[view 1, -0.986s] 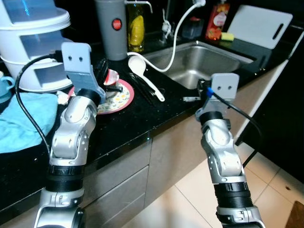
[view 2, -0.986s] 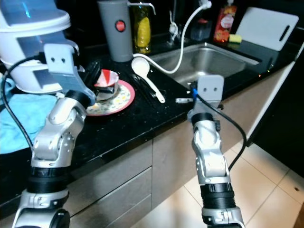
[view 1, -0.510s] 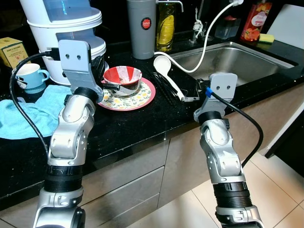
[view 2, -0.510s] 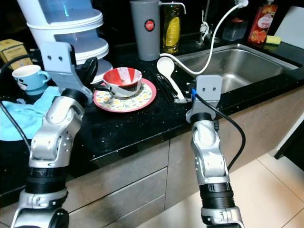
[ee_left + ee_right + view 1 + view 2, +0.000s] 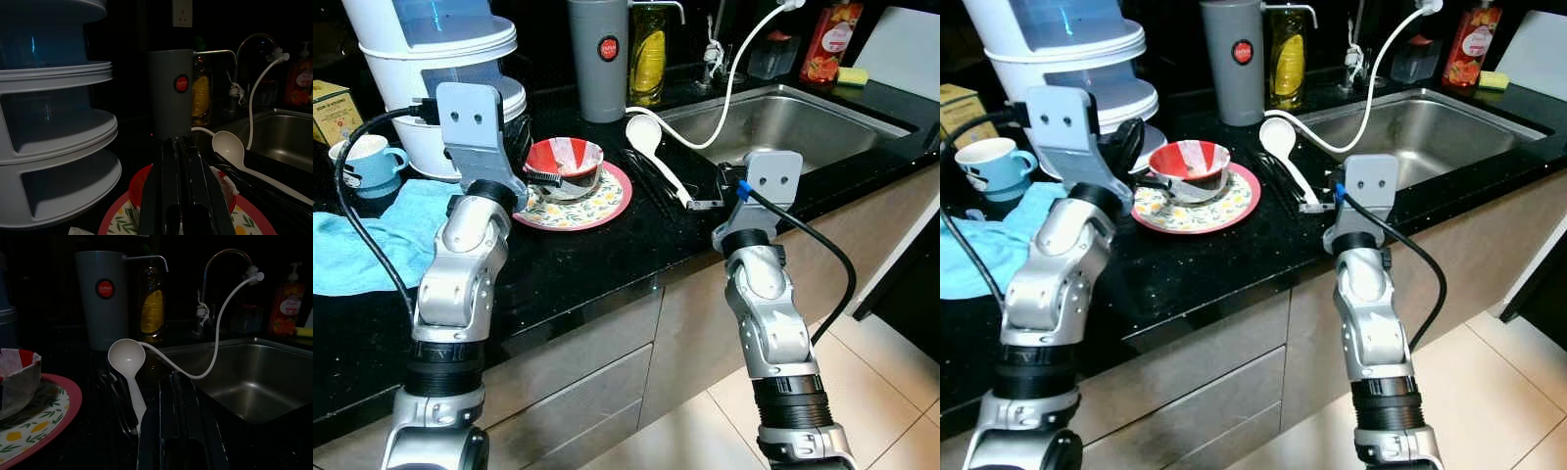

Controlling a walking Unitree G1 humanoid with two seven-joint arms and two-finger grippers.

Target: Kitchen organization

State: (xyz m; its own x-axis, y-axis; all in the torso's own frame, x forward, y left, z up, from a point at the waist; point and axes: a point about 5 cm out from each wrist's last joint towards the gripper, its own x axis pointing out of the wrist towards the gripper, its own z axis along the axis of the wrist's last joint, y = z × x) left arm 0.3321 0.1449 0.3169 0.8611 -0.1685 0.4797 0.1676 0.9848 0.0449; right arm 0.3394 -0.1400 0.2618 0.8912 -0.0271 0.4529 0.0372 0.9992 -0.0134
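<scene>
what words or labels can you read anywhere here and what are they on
"JAPAN", white on a round red sticker on the tall grey cylindrical container; a smaller line under it is too small to read.
Label on the orange-red pump bottle behind the steel sink: blurred, unreadable.
Print on the yellow box by the blue mug: too small to read.

White steamer [image 5: 431, 59], cutting board [image 5: 901, 39] and blue cloth [image 5: 362, 245] cropped by frame edges; patterned plate [image 5: 592, 201] partly hidden beneath the red bowl [image 5: 565, 162].
</scene>
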